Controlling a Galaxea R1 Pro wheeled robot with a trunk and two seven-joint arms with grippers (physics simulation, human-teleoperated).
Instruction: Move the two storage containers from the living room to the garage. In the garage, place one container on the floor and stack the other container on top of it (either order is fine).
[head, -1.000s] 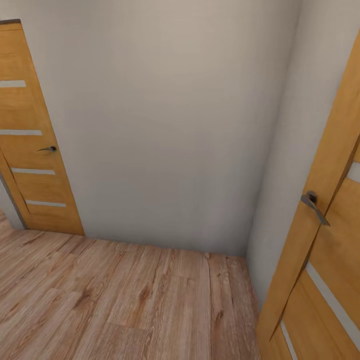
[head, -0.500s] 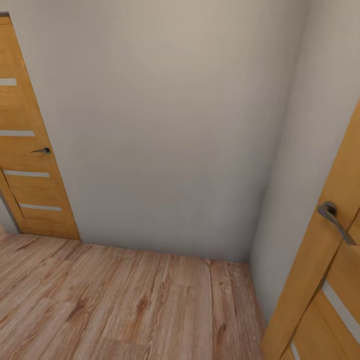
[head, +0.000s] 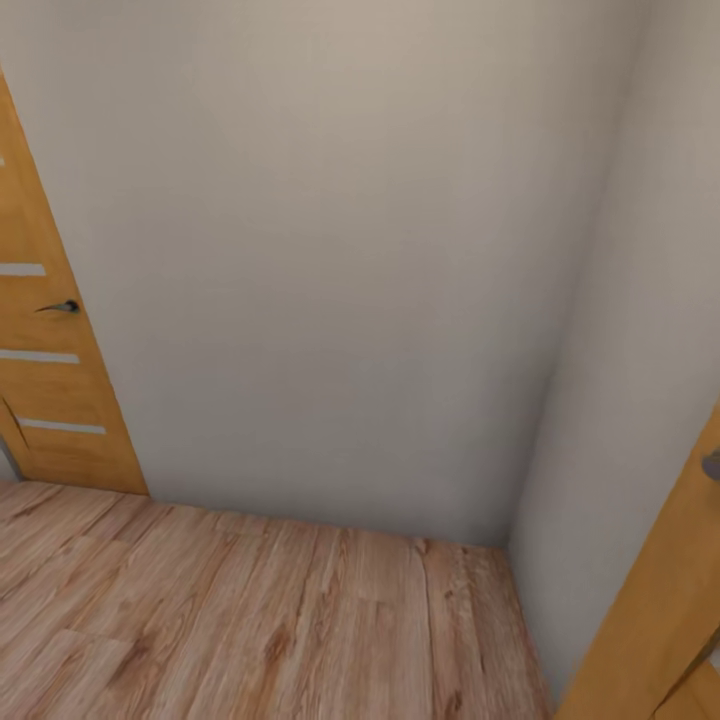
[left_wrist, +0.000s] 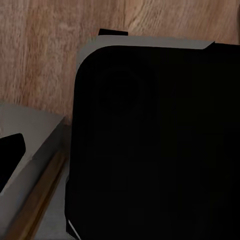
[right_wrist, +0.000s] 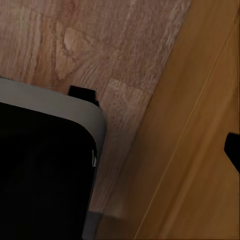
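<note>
Head view, hallway corner: neither storage container is in sight at this moment, so their whereabouts cannot be told from these pictures. The robot faces a plain white wall (head: 330, 260) that meets a second white wall (head: 640, 400) at the right, forming a corner above a light wood plank floor (head: 250, 620). An orange wooden door (head: 45, 380) with pale horizontal strips and a dark lever handle (head: 58, 307) stands at the left edge; a second orange door (head: 660, 610) leans into the lower right, a sliver of its handle (head: 712, 465) at the picture's edge.

Seen from the left wrist, a large black body with a grey rim (left_wrist: 155, 145) hangs over the plank floor (left_wrist: 50, 45), with a grey surface (left_wrist: 30, 130) beside it. Seen from the right wrist, a similar black, grey-edged body (right_wrist: 45, 165) lies above the planks (right_wrist: 90, 45), close beside an orange door panel (right_wrist: 195, 150). Whether either gripper is wide or narrow cannot be told.
</note>
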